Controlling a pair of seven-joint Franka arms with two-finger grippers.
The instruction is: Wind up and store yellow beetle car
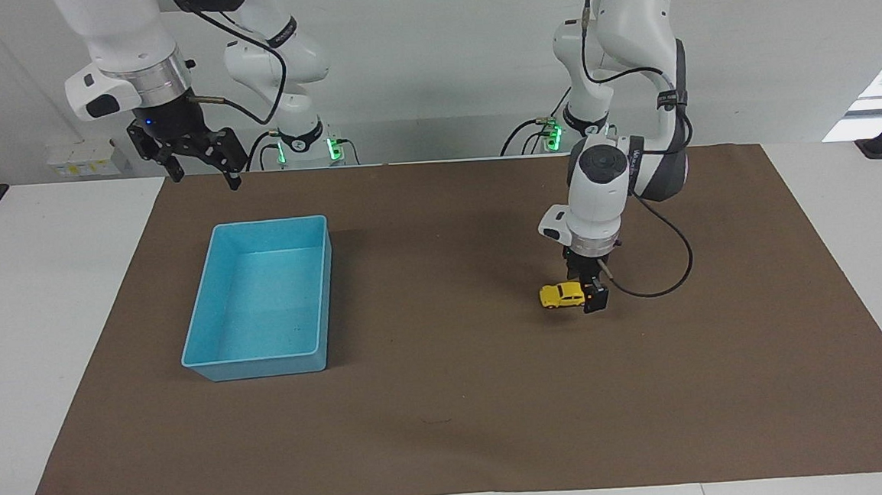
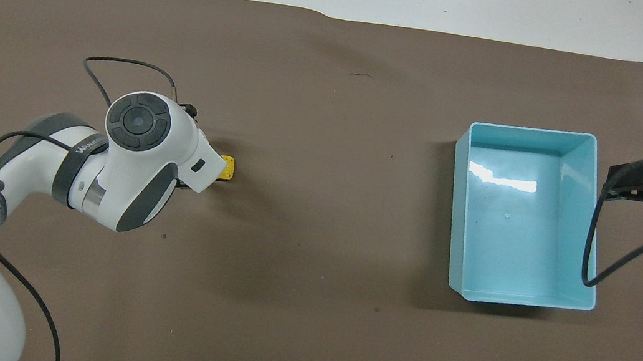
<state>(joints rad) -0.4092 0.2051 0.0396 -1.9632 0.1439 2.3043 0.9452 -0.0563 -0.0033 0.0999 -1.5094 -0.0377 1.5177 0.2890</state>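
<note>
The yellow beetle car [image 1: 562, 295] stands on its wheels on the brown mat, toward the left arm's end of the table. My left gripper [image 1: 594, 298] is open a little above the mat, right beside the car's end, on the side toward the left arm's end of the table. Most of the car's body shows beside the fingers. In the overhead view only one end of the car [image 2: 227, 168] peeks out from under the left wrist. My right gripper [image 1: 198, 161] waits open and empty, high over the mat's edge beside the blue bin [image 1: 260, 364].
The blue bin [image 2: 530, 130] is empty and lies toward the right arm's end of the table. The brown mat [image 1: 451, 415] covers most of the white table. The left arm's black cable [image 1: 665, 280] loops out beside the wrist.
</note>
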